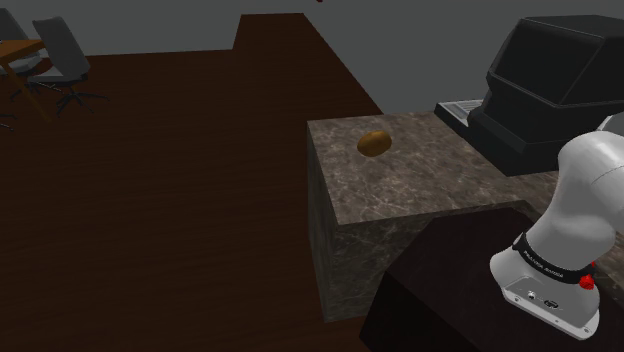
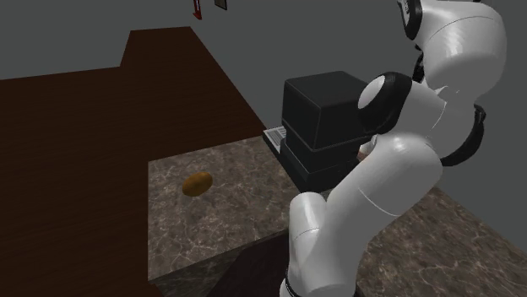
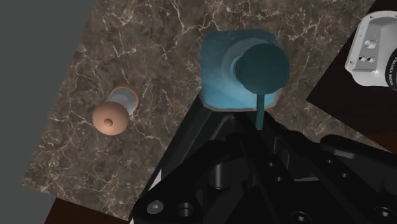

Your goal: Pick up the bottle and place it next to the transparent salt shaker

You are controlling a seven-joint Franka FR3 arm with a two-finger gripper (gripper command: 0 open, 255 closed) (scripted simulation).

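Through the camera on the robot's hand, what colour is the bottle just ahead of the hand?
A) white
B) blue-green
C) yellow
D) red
B: seen from above, the bottle has a blue-green body and a darker round cap. It shows against the dark marbled countertop, apart from the salt shaker.

A brown oval lump [image 1: 374, 143] lies on a dark, veined stone counter [image 1: 425, 190] at mid-frame, with a boxy black appliance [image 1: 560, 90] at the upper right. At the lower right a white robot arm [image 1: 580, 200] rises from its dark stand [image 1: 440, 295]. Grey office chairs [image 1: 60, 55] stand on the dark wooden floor [image 1: 150, 200] at the upper left.
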